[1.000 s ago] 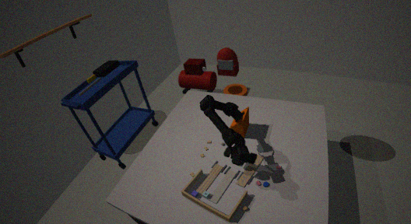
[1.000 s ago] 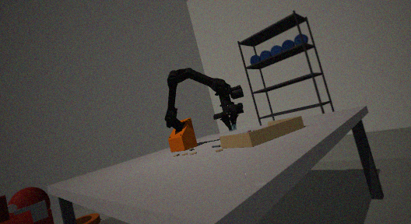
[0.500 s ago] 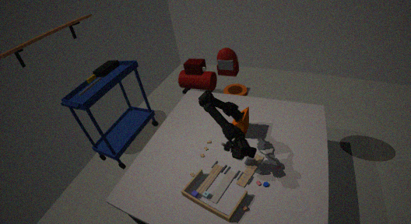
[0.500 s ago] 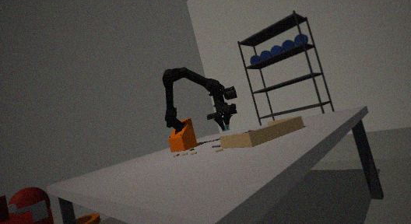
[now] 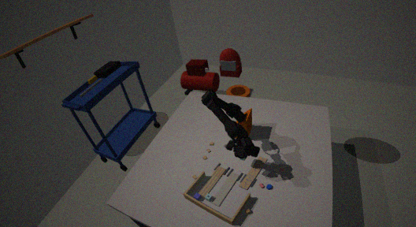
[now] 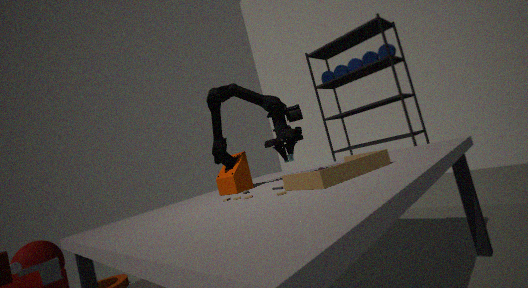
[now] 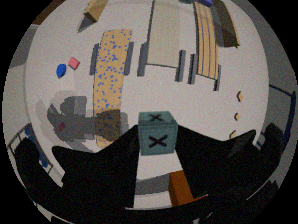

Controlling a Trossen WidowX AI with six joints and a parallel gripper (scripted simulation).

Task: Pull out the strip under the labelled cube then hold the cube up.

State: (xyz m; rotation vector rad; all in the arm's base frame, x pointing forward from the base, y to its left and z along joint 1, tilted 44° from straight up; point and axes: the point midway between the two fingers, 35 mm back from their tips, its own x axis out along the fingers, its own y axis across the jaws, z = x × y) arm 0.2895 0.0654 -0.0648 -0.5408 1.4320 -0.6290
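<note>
My gripper is shut on the labelled cube, a teal cube with a black X on its faces, and holds it up above the table. Below lies a shallow wooden tray with a tan strip and a grey strip in it. A third, speckled tan strip lies on the table outside the tray, to its right in the top view. The held cube is hidden by the arm in the top view.
A blue cube and a plain teal cube sit at the tray's front end. A pink piece and a blue piece lie on the table. Small wood bits lie left of the orange arm base.
</note>
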